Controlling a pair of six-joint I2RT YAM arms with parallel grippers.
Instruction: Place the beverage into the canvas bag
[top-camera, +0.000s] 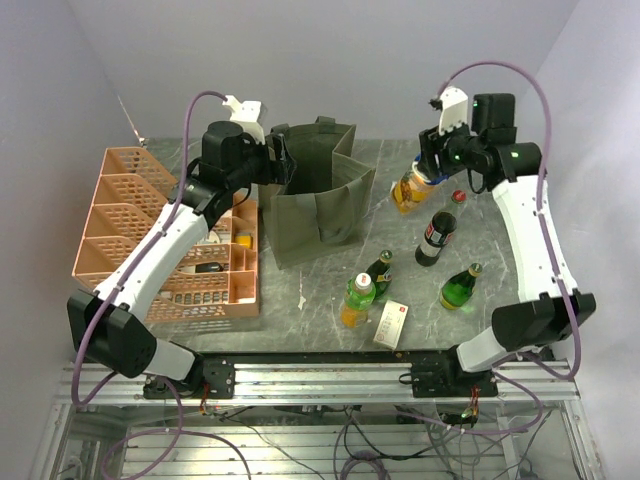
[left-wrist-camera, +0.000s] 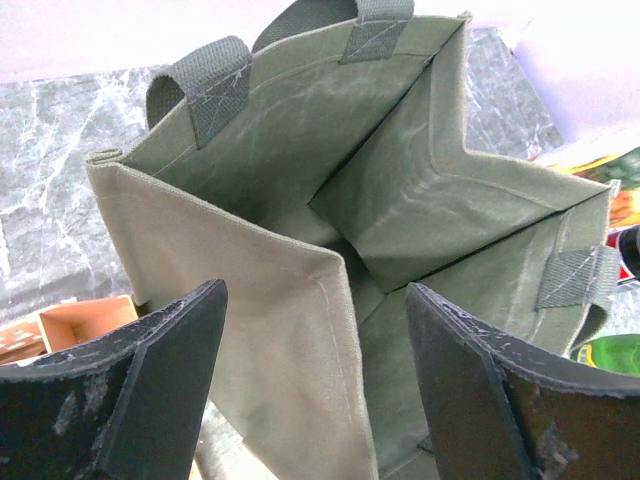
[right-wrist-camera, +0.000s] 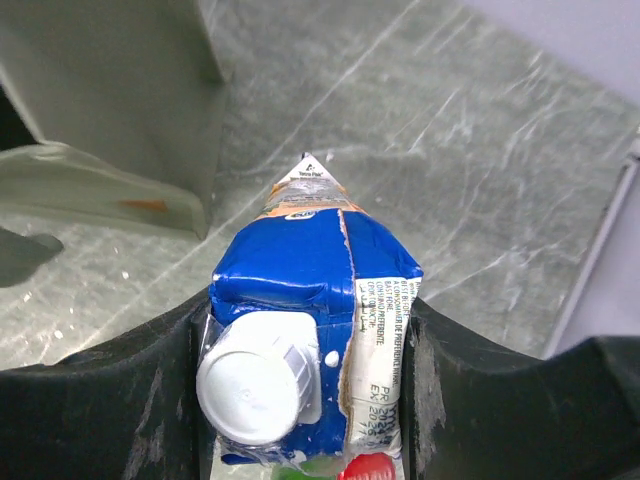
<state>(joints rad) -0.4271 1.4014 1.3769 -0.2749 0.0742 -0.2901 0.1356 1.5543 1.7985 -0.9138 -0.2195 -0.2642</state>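
The beverage, a blue-topped juice carton (right-wrist-camera: 300, 270) with a white screw cap, is held off the table by my right gripper (right-wrist-camera: 305, 310), whose fingers are shut on its two sides. From above, the carton (top-camera: 409, 190) hangs under the right gripper (top-camera: 428, 172), to the right of the canvas bag (top-camera: 315, 190). The olive-green bag stands upright with its mouth open (left-wrist-camera: 300, 160), and its side also shows in the right wrist view (right-wrist-camera: 110, 90). My left gripper (left-wrist-camera: 315, 300) is open at the bag's left rim (top-camera: 280, 160), its fingers astride a folded wall edge without pinching it.
A salmon-pink lattice crate (top-camera: 165, 235) sits left of the bag under the left arm. In front of the bag stand a dark cola bottle (top-camera: 435, 238), green bottles (top-camera: 460, 288) (top-camera: 378, 270) (top-camera: 358, 298) and a small white box (top-camera: 391, 323). The cola bottle's red cap (top-camera: 458, 196) is near the right arm.
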